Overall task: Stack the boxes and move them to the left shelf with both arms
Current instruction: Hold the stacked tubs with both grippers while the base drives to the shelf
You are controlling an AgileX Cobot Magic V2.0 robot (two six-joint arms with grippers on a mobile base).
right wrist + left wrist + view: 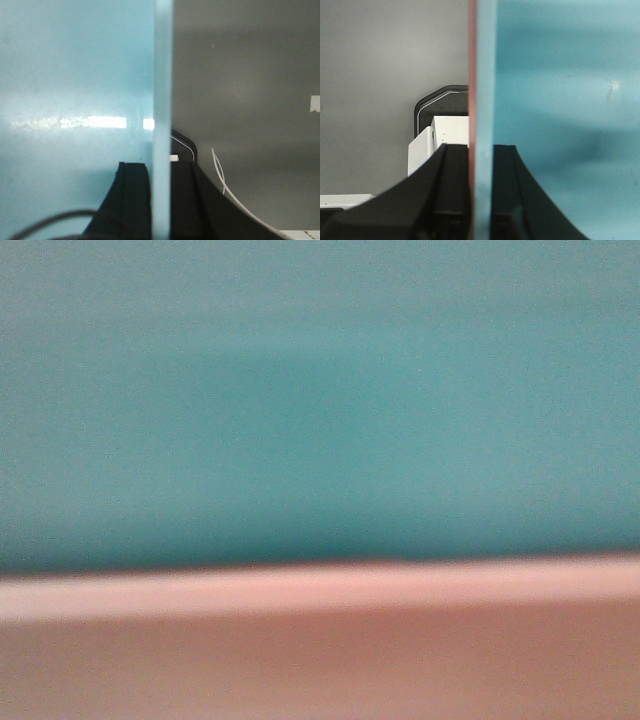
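In the front view, the blue box (320, 400) fills the upper part of the frame and the pink box (320, 660) the lower. Both are badly blurred and right up against the lens, with a pale pink rim running across between them. That fits the blue one sitting nested in the pink one, with the pair lifted in front of the robot. The left shelf is in no view, so I cannot tell how near it is.

In the left wrist view, the left tool (480, 150) is closed to a narrow gap. Its dark fingers (451, 195) sit either side of a double wall, pink edge outside and blue inside. Beyond lie a plain grey surface (380, 75) and a white block (437, 140) I cannot identify.

In the right wrist view, the right tool (161, 167) is likewise nearly closed, pinching the light blue wall. No pink shows here, so whether it grips both walls is unclear. A thin white cable (220, 182) curls over the grey behind.

The step in hand looks like the two-armed carry. To do it well, both arms should travel at one pace and height. Their spacing should be fixed, so the walls are neither bowed inward nor pulled apart. The pair should ride level so the blue box cannot slide, with clamp pressure constant. With the front camera blocked, the approach to the shelf calls for slowness, clearing its edge before lowering.
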